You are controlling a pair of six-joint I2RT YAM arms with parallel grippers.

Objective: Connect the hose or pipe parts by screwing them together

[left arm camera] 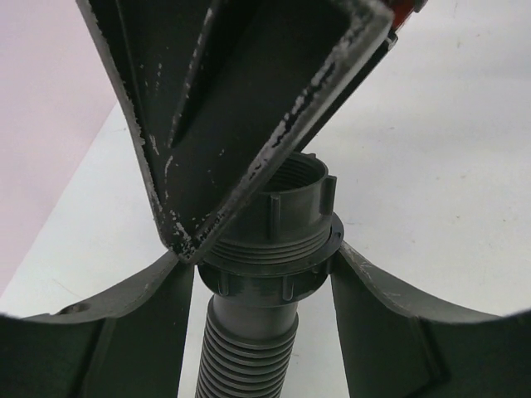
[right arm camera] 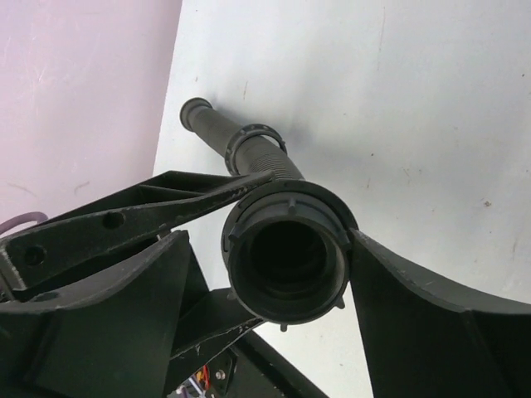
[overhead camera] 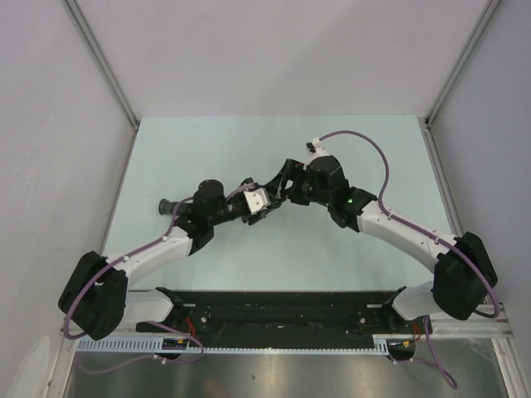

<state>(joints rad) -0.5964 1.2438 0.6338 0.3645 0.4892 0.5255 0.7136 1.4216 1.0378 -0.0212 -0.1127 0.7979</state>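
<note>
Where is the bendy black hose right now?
The hose is over the middle of the table. In the wrist views the left gripper clamps it at its collar, and the right gripper flanks its open end.

Bright, even light from above; the close-ups go dark and soft at their near edges.

In the overhead view the pale table (overhead camera: 207, 141) and white walls (overhead camera: 50, 99) are evenly lit, with only faint, soft-edged shadows under the arms (overhead camera: 158, 245) and a dull sheen on the metal strip (overhead camera: 290, 373) at the bottom; focus is crisp throughout. Both wrist views have a bright background and a dark foreground. The black fingers (left arm camera: 99, 348) in the lower corners are blurred and almost without detail, while the hose (left arm camera: 274, 240) is in fair focus, its threads showing. In the right wrist view the hose's mouth (right arm camera: 286, 253) is a black hollow, the wall (right arm camera: 75, 99) at the left has a pink cast, and the hose's far end is slightly soft.
</note>
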